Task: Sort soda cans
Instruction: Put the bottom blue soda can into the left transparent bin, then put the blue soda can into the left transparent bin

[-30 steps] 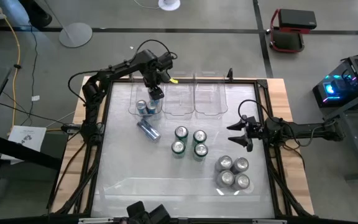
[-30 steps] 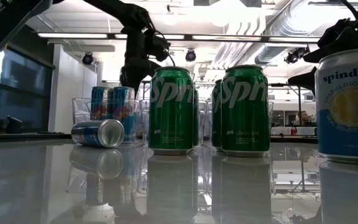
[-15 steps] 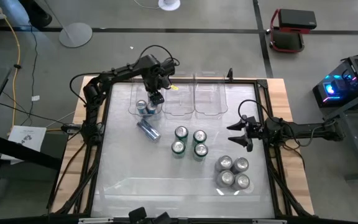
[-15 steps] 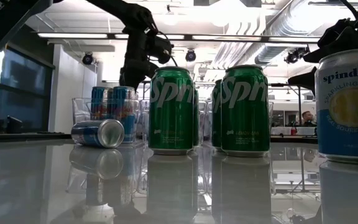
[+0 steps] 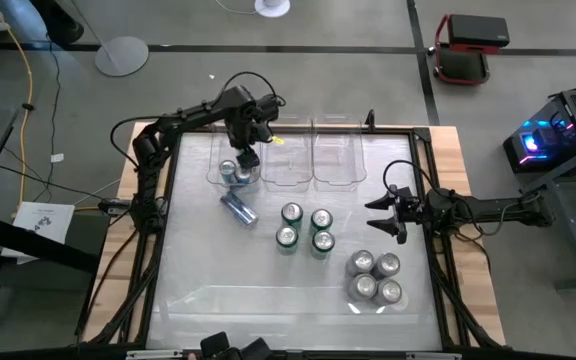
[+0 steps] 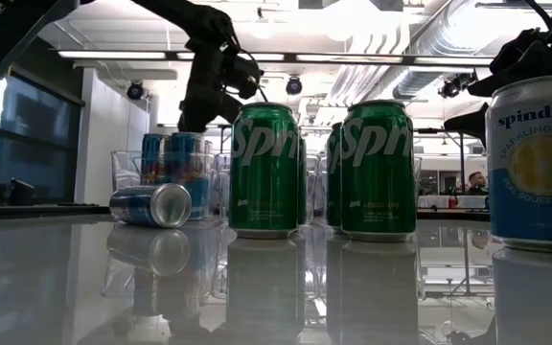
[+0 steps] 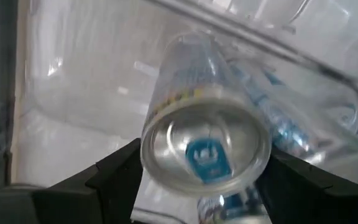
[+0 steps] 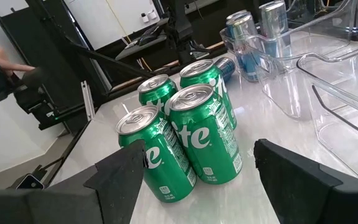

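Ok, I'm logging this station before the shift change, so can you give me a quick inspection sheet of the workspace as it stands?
Surface: glossy white table, wooden edges.
Job's things: blue cans in the left bin; one blue can lying on the table; four green cans upright mid-table; four silver-grey cans grouped toward the right.
Clutter: two other clear bins, no cans in them.
Grippers: left gripper holds a blue can over the left bin; right gripper open, waiting at the table's right side.
Cables: yellow cable on the floor at left.
Surroundings: red cart, paper sheet on the floor.
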Motion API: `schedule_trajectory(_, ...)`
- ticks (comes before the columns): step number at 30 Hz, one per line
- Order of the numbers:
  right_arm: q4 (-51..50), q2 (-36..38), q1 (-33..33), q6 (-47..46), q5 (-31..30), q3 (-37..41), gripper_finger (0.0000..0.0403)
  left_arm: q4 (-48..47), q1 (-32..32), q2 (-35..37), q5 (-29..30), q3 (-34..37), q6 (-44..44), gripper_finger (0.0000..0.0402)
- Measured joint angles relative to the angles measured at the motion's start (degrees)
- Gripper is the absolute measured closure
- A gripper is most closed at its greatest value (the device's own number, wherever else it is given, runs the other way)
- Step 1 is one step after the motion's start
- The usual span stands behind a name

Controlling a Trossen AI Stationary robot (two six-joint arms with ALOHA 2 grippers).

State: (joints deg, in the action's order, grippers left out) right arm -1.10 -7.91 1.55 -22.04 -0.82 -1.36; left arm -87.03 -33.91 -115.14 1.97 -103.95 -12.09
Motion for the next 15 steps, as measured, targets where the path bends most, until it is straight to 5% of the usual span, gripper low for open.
schedule_trajectory(15, 0.0, 0.0, 0.0, 0.0, 0.0, 0.0, 0.0112, 1.1, 1.7, 8.4, 2.7, -9.4, 1.7, 0.0128)
